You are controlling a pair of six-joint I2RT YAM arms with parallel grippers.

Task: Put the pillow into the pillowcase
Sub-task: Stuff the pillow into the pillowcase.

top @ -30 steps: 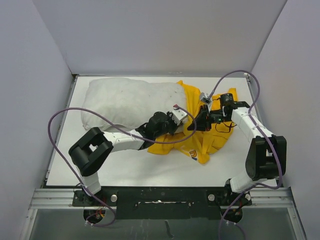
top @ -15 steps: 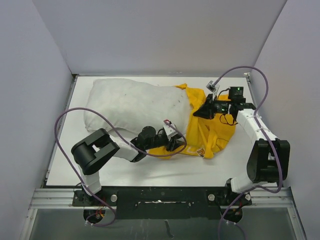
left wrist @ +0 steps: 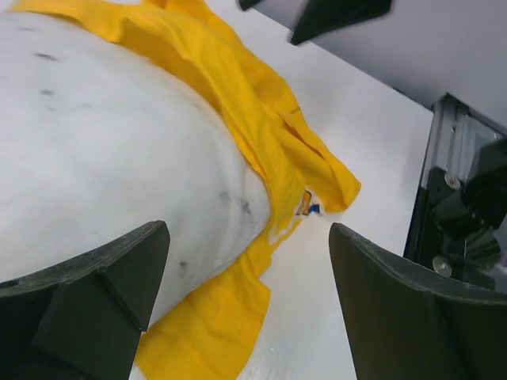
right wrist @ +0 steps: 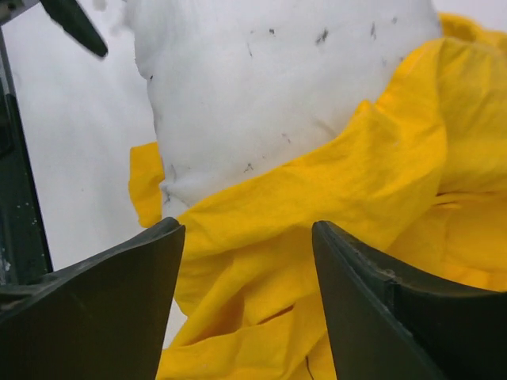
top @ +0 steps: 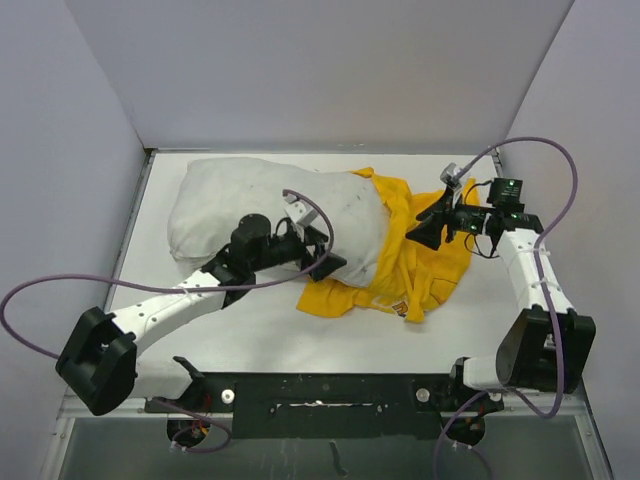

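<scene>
Left fingers (left wrist: 87,301) (top: 318,243): spread wide, released, nothing clamped btwn them. In the left wrist view the gap frames the rounded end of the pillow (left wrist: 103,142) and the edge of the pillowcase (left wrist: 261,134). Can't tell if the tips touch the fabric.

Right fingers (right wrist: 95,309) (top: 432,222): also wide apart, released, gripping nothing. They sit over a raised fold of the pillowcase (right wrist: 380,182), w/ the pillow (right wrist: 269,87) just past it. Contact w/ the cloth can't be told either.

The two sets of fingers face each other across the pillow's right end. A dark tip of the left one shows top-left in the right wrist view, and the right one's tips show at the top of the left wrist view.

Pillow (top: 260,200): white, wrinkled, small dark specks. It lies across the far left and middle of the table (top: 350,340). Only its right end is in the pillowcase mouth, w/ yellow cloth over the far edge and under the near edge. Most of it is outside.

Pillowcase (top: 420,270): bright yellow, crumpled, bunched to the right of the pillow on the table. A bit of blue print (left wrist: 307,207) shows near its front edge.

Left arm reaches from the near-left corner diagonally up to the pillow. Right arm runs up the right side and bends inward. A purple cable (top: 20,320) loops off each arm.
</scene>
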